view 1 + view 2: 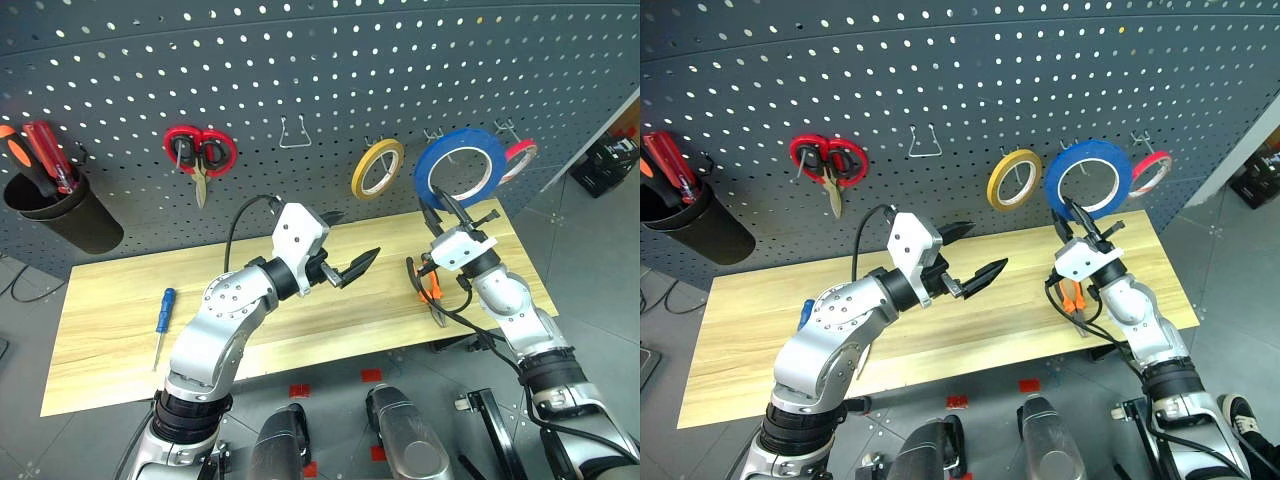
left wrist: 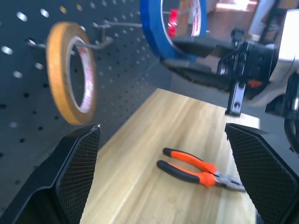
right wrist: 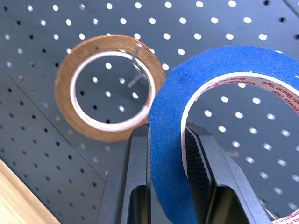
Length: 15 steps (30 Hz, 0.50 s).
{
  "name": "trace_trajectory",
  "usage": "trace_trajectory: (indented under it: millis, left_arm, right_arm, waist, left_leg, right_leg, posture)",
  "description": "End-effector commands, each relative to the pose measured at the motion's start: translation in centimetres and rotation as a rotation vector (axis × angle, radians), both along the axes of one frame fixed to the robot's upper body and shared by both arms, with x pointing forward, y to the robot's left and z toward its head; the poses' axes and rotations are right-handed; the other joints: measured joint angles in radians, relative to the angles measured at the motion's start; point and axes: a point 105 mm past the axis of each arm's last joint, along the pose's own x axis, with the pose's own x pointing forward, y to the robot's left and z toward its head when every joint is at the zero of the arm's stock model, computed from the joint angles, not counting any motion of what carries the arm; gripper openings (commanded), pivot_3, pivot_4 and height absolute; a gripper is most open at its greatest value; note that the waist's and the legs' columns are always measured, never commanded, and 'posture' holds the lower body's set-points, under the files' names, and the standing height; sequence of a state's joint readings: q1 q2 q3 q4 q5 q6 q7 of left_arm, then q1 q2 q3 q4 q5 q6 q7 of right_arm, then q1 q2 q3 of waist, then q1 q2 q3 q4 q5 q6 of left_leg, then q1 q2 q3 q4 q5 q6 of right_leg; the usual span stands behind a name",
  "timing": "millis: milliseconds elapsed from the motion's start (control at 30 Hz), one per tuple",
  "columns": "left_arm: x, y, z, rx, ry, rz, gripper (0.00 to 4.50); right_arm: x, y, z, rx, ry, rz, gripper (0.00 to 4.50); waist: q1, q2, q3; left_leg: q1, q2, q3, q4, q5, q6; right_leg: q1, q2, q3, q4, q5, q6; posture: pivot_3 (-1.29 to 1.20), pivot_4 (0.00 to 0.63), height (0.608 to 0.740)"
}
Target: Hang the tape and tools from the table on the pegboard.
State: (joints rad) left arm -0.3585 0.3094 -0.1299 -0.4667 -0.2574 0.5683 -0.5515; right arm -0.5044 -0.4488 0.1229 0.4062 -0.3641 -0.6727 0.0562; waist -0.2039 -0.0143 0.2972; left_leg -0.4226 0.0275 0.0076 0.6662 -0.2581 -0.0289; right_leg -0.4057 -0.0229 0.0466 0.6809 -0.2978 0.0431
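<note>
Right wrist view: right gripper (image 3: 167, 161) clenched on blue tape (image 3: 168, 112) at the pegboard (image 3: 42, 112).

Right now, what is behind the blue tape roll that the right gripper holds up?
Behind the blue tape roll, pinched by the right gripper, is the pegboard, its holes visible through the roll's open centre. The red tape roll hangs partly covered behind it. The yellow tape roll hangs beside it.
</note>
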Motion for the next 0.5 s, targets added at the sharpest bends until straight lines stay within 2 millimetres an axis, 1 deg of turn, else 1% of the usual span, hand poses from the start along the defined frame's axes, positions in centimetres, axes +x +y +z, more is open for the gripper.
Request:
trace_trajectory:
  millis: [33,100,300,400,467,500]
  left_arm:
    - [-0.3,-0.3,1.5,-0.002,-0.073,0.009,4.5]
    - [-0.3,-0.3,1.7,-0.006,-0.076,0.012,4.5]
    - [-0.7,-0.5,1.6,-0.013,-0.072,0.01,4.5]
    - [-0.7,-0.6,1.6,-0.014,-0.072,0.01,4.5]
    - [-0.5,-0.6,1.7,-0.016,-0.074,0.011,4.5]
    - [-0.5,-0.6,1.7,-0.016,-0.076,0.011,4.5]
  right_arm:
    - [0.5,0.4,-0.1,0.024,0.065,0.068,0.71]
    - [1.2,0.1,-0.5,0.043,0.119,0.068,0.71]
    - [2.6,-0.8,0.0,0.097,0.161,0.046,0.71]
    - [3.4,-1.3,0.0,0.158,0.202,0.02,0.71]
    - [3.5,-1.4,-0.1,0.181,0.216,0.011,1.42]
    - [3.6,-1.5,-0.1,0.183,0.22,0.011,1.6]
  waist:
    - [0.006,-0.001,-0.003]
    - [0.011,-0.001,-0.006]
    - [0.012,-0.001,-0.007]
    - [0.012,-0.001,-0.009]
    - [0.012,-0.001,-0.009]
    - [0.012,-0.001,-0.009]
  left_leg:
    - [0.0,0.0,0.0,0.0,0.0,0.0]
    - [0.0,0.0,0.0,0.0,0.0,0.0]
    - [0.0,0.0,0.0,0.001,0.0,0.0]
    - [0.0,0.001,0.0,0.001,0.0,0.0]
    - [0.0,0.001,0.0,0.001,0.0,0.0]
    - [0.0,0.001,0.0,0.001,0.0,0.0]
  right_leg:
    - [0.0,0.0,0.0,0.0,0.0,0.0]
    - [0.0,0.0,0.0,0.0,0.0,0.0]
    - [0.0,0.0,0.0,0.001,0.0,0.0]
    - [0.0,-0.001,0.0,0.001,0.0,0.0]
    - [0.0,-0.001,0.0,0.001,0.0,0.0]
    - [0.0,-0.001,0.0,0.001,0.0,0.0]
  posture:
    - [-0.23,0.215,0.74]
    - [-0.21,0.211,0.74]
    - [-0.2,0.211,0.74]
    - [-0.2,0.211,0.74]
    - [-0.2,0.216,0.74]
    - [-0.2,0.216,0.74]
